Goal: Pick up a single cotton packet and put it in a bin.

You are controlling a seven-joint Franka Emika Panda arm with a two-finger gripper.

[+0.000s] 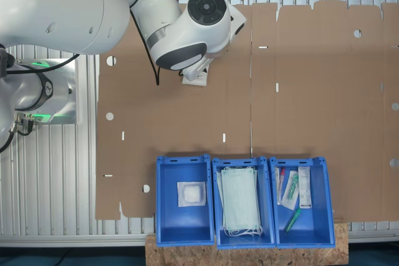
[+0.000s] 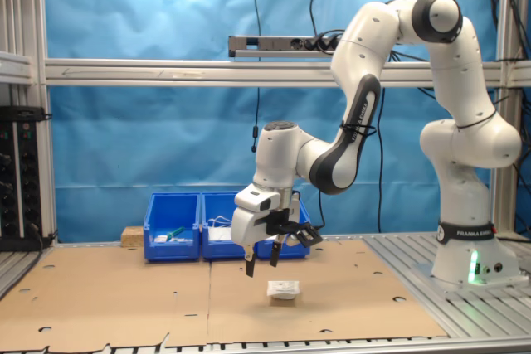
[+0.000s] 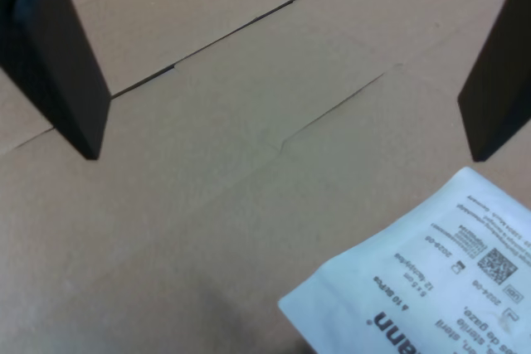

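Packet (image 2: 283, 289) lies flat on the cardboard (image 2: 124, 296) of the tabletop, just below and beside the hand (image 2: 262, 269), untouched. Hand hovers with fingers (image 3: 70, 80) apart, nothing between them. Three blue bins (image 1: 182, 200) sit well apart from it, at the cardboard's edge.

**Three cameras, three angles**

The first exterior view looks straight down from overhead on the cardboard (image 1: 187, 116) and three bins (image 1: 182, 200). The second exterior view stands low at the table's edge, facing level across it toward the blue backdrop (image 2: 149, 147) — bins (image 2: 174, 225) far behind. The wrist view looks down close on the cardboard (image 3: 207, 172) between two fingers (image 3: 62, 64). All three share the cardboard and packet (image 2: 283, 289).
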